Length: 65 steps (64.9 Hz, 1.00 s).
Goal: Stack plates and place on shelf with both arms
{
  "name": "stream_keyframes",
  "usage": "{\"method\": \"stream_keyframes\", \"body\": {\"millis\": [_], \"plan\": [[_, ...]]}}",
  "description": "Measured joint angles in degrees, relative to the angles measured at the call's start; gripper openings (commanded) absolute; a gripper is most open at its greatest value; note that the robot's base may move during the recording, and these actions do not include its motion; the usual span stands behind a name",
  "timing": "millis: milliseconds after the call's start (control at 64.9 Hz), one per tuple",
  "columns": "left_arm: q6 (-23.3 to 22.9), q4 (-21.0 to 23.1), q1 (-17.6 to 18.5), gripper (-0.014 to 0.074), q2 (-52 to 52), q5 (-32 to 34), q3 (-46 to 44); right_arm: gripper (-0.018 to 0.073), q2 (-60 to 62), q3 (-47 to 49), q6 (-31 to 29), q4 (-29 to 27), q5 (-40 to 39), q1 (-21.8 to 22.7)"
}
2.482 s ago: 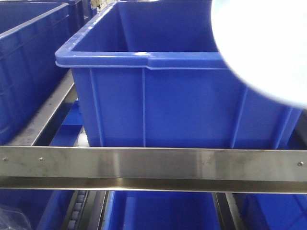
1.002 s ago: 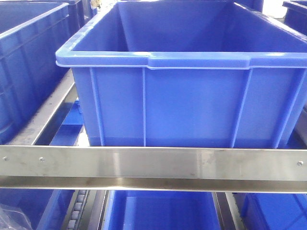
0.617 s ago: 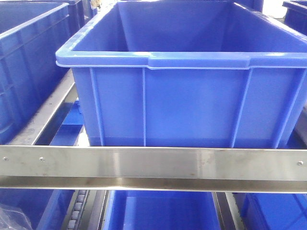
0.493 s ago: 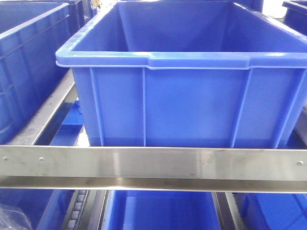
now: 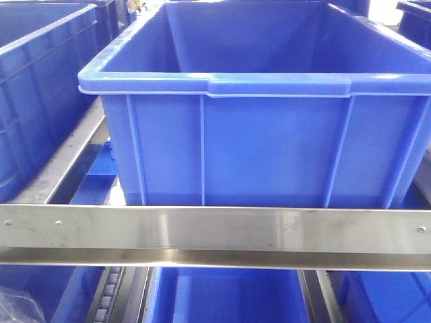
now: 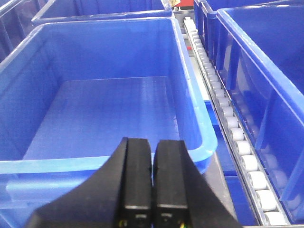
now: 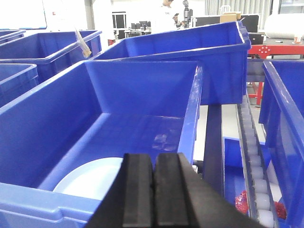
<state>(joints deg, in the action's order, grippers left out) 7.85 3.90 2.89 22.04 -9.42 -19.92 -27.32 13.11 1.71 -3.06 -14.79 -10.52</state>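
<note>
A pale blue-white plate (image 7: 92, 178) lies flat on the floor of a blue crate (image 7: 28, 123) in the right wrist view; I cannot tell whether it is one plate or two stacked. My right gripper (image 7: 154, 159) is shut and empty, above the crate's near rim. My left gripper (image 6: 153, 145) is shut and empty, above the near rim of another blue crate (image 6: 199, 118) that holds nothing. The shelf's steel front rail (image 5: 215, 229) runs across the front view under a blue crate (image 5: 256, 141). No plate or gripper shows in the front view.
Blue crates stand on all sides on the shelf. White roller tracks (image 6: 230, 123) run between crates, also in the right wrist view (image 7: 254, 156). A red thing (image 7: 242, 202) lies low at the right. A person (image 7: 166, 16) stands far behind.
A pale plate filled the front view's upper right corner 2.5 s ago; it left that view by 1.0 s ago. Nothing has moved there since.
</note>
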Motion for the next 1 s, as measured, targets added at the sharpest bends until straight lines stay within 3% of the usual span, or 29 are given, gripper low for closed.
{"method": "stream_keyframes", "body": {"millis": [154,432,601,755,1002], "plan": [[0.0,0.0,0.0,0.0082,0.0,0.0,0.0,0.0056,3.5,-0.1,0.0,0.0,3.0,0.7],[0.0,0.0,0.0,0.0082,0.0,0.0,0.0,0.0056,18.8,-9.4,0.1,0.0,12.5,10.2],[0.0,0.0,0.0,0.0082,0.0,0.0,0.0,0.0056,27.4,-14.6,0.1,0.0,15.7,10.6],[0.0,0.0,0.0,0.0082,0.0,0.0,0.0,0.0056,28.0,-14.7,0.1,0.0,20.5,10.6],[0.0,0.0,0.0,0.0082,0.0,0.0,0.0,0.0056,28.0,-14.7,0.1,0.0,20.6,10.6]]}}
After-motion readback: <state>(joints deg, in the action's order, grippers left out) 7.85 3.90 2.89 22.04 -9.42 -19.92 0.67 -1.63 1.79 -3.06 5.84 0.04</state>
